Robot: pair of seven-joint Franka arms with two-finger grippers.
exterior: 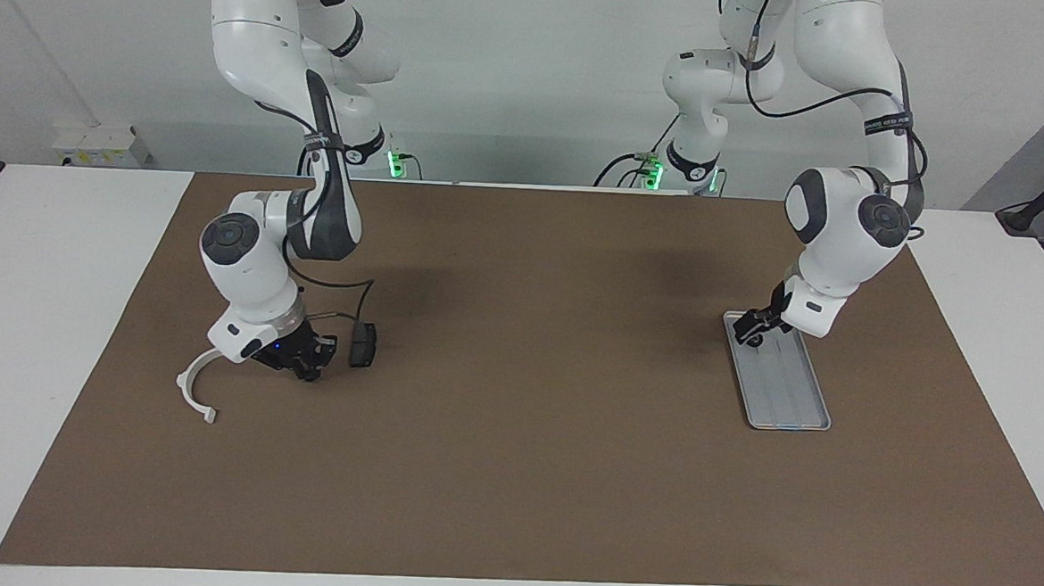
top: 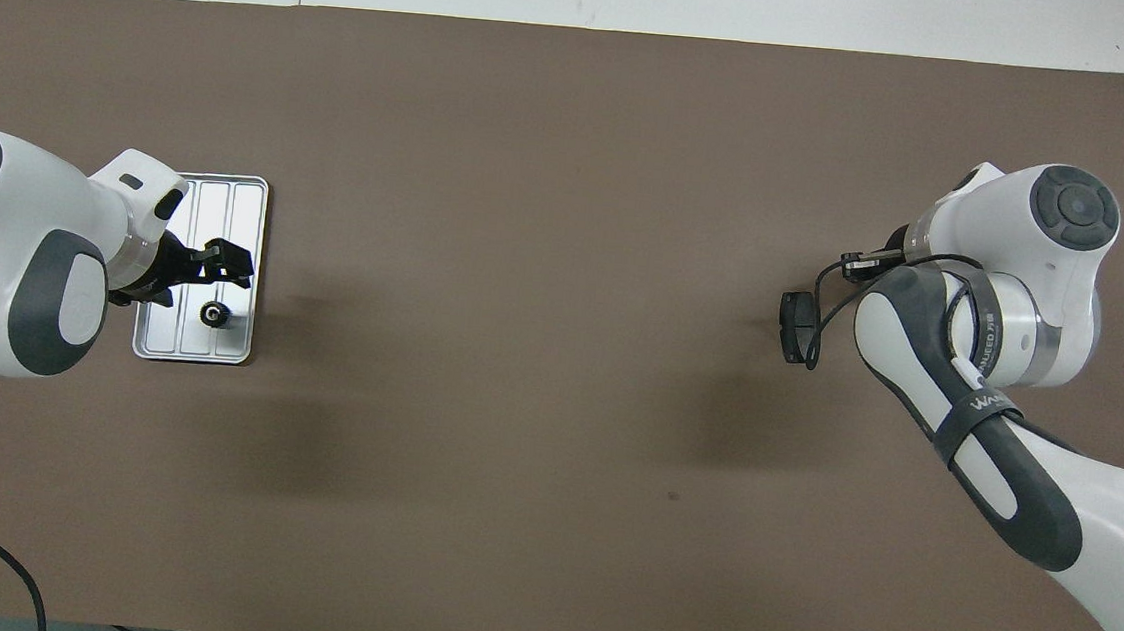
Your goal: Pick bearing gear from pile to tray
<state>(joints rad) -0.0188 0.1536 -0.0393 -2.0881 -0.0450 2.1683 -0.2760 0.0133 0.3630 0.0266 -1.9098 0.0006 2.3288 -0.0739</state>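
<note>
The silver tray (exterior: 793, 397) (top: 230, 204) lies at the left arm's end of the table. A small black bearing gear (top: 212, 313) (exterior: 754, 340) rests in it, at the end nearer to the robots. My left gripper (exterior: 750, 324) (top: 226, 263) hangs open just above the tray, beside that gear and apart from it. At the right arm's end, my right gripper (exterior: 309, 369) is down on the mat in the pile, shut on a small black round bearing gear that its fingers mostly hide. The overhead view hides this gripper under its own wrist.
A white curved arc bracket (exterior: 194, 385) lies on the brown mat (exterior: 513, 471) beside the right gripper, toward the table's end. A dark grey brake pad (exterior: 361, 344) (top: 790, 324) sits on the gripper's other side, toward the table's middle.
</note>
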